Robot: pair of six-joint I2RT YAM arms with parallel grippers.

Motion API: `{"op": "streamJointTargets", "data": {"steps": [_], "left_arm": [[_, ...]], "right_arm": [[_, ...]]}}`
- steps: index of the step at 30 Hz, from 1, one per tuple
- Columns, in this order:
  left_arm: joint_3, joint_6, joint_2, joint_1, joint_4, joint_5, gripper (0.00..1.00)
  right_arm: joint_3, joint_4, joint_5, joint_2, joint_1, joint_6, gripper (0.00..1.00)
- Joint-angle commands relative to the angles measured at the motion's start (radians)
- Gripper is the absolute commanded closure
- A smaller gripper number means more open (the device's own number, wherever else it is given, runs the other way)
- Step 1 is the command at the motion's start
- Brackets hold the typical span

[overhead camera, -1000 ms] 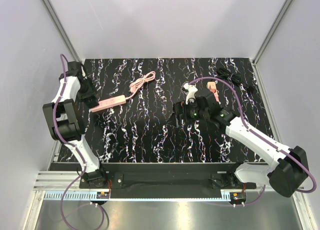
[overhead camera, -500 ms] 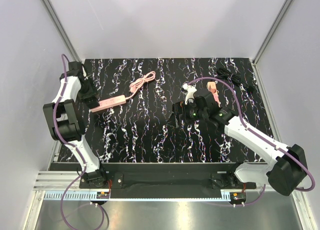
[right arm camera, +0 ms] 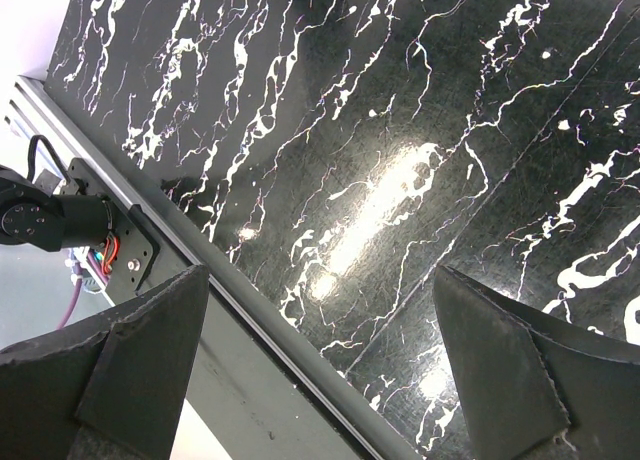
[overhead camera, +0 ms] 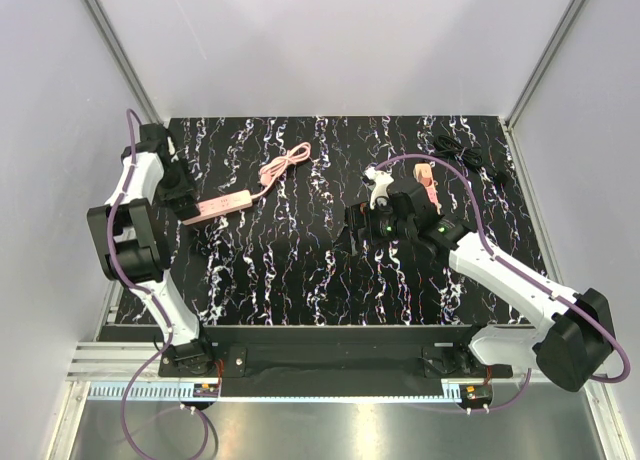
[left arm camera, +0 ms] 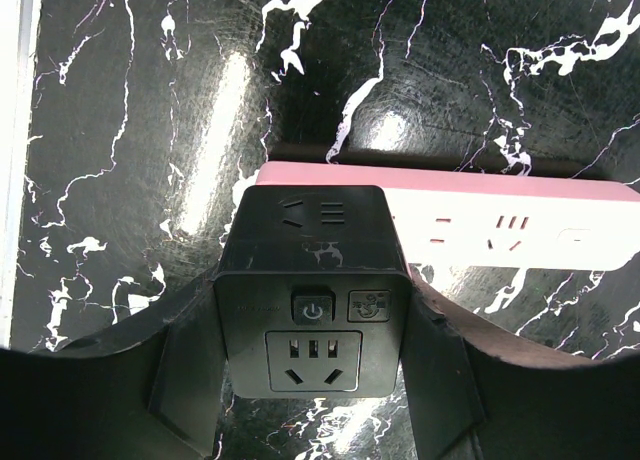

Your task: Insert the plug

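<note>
The left arm's jaws (left arm camera: 315,280) are straddling a black socket block (left arm camera: 312,242). One finger is pressing in on each side, so they are closing on it at roughly the block's own width. From the wrist view the grip looks firm, though contact is hard to confirm in the shadow. The block is sitting over one end of the pink power strip (left arm camera: 500,225), which is lying across the middle of that frame. Holding it there is probably part of pushing it into the strip's sockets.

The right arm's jaws (right arm camera: 320,272) are gaping wide and gripping nothing, with only the marbled surface (right arm camera: 400,130) showing between them. That arm is likely idle.

The plug (overhead camera: 425,171) is the black block in the left arm's jaws, at the left in the overhead view. It is well apart from the right wrist and at the end of the strip at centre left. It is already grasped and at the strip, so letting go of it seems to be the next step.
</note>
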Motion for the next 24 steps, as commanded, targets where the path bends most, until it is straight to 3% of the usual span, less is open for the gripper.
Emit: {"op": "streamJointTargets", "data": {"steps": [1,9,24], "left_arm": [[0.01,0.008,0.04,-0.006,-0.061,-0.021,1.0],[-0.131,0.019,0.03,-0.026,0.082,-0.056,1.0],[-0.141,0.016,0.13,-0.017,0.099,0.017,1.0]], "right_arm": [[0.001,0.032,0.007,-0.027,-0.002,-0.017,0.0],[0.009,0.035,0.001,-0.019,-0.004,-0.017,0.0],[-0.01,0.031,0.005,-0.044,-0.001,-0.023,0.0]]}}
